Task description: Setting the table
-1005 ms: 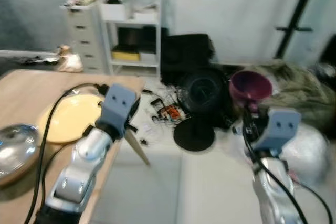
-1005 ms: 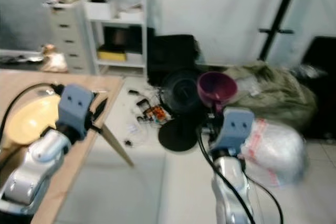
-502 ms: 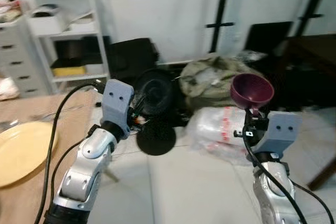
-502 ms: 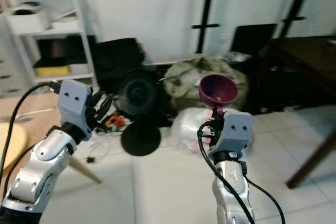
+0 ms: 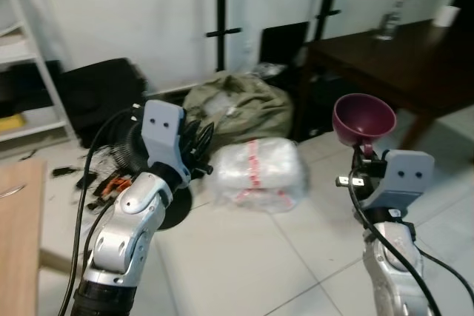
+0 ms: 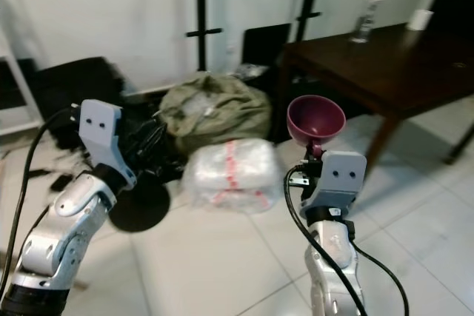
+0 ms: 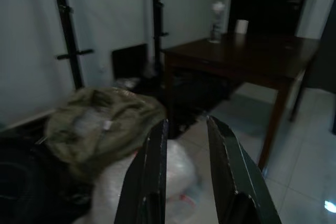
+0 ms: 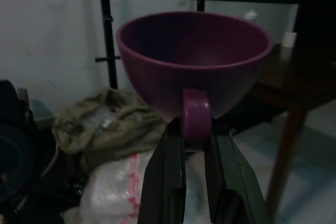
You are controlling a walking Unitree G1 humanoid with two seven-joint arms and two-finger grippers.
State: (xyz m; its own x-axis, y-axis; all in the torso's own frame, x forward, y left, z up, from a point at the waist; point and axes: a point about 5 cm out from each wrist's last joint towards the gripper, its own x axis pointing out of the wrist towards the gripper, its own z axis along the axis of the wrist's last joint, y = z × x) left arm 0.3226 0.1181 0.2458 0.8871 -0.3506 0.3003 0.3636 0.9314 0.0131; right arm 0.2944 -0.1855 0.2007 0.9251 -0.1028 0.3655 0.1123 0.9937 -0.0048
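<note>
White tiled floor (image 5: 244,257), dark wooden table (image 5: 385,57) at upper right.
Right gripper (image 8: 195,145) is clamped on the handle of a purple cup (image 8: 194,56), held upright at centre right; left gripper (image 7: 184,145), centre left, has fingers apart and holds nothing.

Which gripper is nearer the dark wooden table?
Right. The right gripper, holding the purple cup, is well short of the dark wooden table; the left gripper is farther off, well short of the olive bag.

Purple cup (image 8: 194,61), dark-brown table (image 6: 370,61) (black fingers (image 8: 170,182)).
</note>
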